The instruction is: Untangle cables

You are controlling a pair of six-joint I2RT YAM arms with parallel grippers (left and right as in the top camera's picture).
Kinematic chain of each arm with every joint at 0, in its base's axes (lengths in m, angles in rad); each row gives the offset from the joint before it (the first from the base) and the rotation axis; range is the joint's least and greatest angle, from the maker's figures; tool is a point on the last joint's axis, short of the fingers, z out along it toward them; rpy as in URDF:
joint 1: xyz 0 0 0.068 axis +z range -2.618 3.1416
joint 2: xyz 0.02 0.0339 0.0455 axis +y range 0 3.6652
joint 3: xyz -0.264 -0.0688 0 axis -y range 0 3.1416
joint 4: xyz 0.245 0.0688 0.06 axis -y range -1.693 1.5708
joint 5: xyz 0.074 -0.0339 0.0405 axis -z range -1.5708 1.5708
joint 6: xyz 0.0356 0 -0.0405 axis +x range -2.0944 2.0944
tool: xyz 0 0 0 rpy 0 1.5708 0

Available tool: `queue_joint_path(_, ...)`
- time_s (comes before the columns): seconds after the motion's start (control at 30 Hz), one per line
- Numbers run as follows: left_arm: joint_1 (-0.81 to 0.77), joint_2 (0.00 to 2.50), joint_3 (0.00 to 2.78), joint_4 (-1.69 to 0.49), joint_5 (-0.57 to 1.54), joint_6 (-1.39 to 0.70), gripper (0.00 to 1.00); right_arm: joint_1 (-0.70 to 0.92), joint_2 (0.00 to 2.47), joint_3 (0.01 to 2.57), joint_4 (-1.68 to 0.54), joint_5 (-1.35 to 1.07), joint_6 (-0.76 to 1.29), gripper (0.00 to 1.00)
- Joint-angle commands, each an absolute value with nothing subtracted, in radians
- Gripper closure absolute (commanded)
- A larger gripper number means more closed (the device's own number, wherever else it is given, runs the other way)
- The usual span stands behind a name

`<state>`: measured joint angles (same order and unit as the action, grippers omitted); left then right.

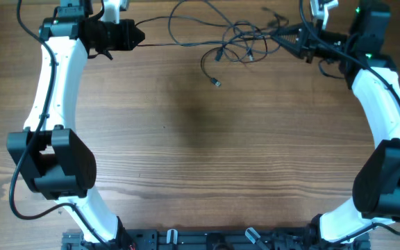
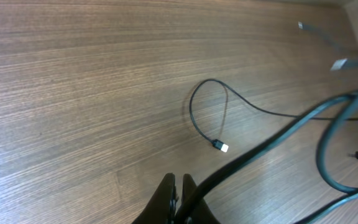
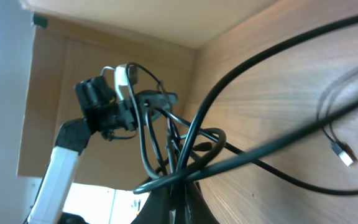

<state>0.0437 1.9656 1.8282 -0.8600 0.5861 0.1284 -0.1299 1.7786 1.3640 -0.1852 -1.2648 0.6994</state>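
With both arms reaching to the far edge of the bench (image 1: pixel 186 160), the cables (image 1: pixel 238 38) sit strung between them in the pull-apart step.

The left gripper (image 1: pixel 142 42), near the far left corner, has its fingers clenched on a single strand that runs straight and taut along the far edge toward the knot. The right gripper (image 1: pixel 276 36), near the far right corner, is clamped on the bunched loops themselves. The cables' long axis lies left to right along that edge, with the knot just beside the right gripper. One loose tail curls toward the middle of the bench, its small plug (image 1: pixel 217 82) pointing toward the near edge. I'd judge the next move calls for drawing the two grips further apart, gently, so the loops slip instead of cinching tight.
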Motion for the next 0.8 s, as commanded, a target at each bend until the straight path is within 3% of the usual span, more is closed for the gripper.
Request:
queue_joint_path(0.0,0.158,1.919,1.831,-0.852,0.455,0.141,0.96,-0.250,1.746,1.388,-0.262,-1.193,0.575,0.95)
queue_joint_path(0.57,0.260,1.851,1.831,-0.849,0.498,0.141,0.96,-0.312,1.746,1.388,-0.398,-1.132,0.488,0.95)
queue_joint_path(0.77,0.260,1.851,1.831,-0.850,0.497,0.141,0.96,-0.312,1.746,1.388,-0.488,-0.973,0.470,0.95)
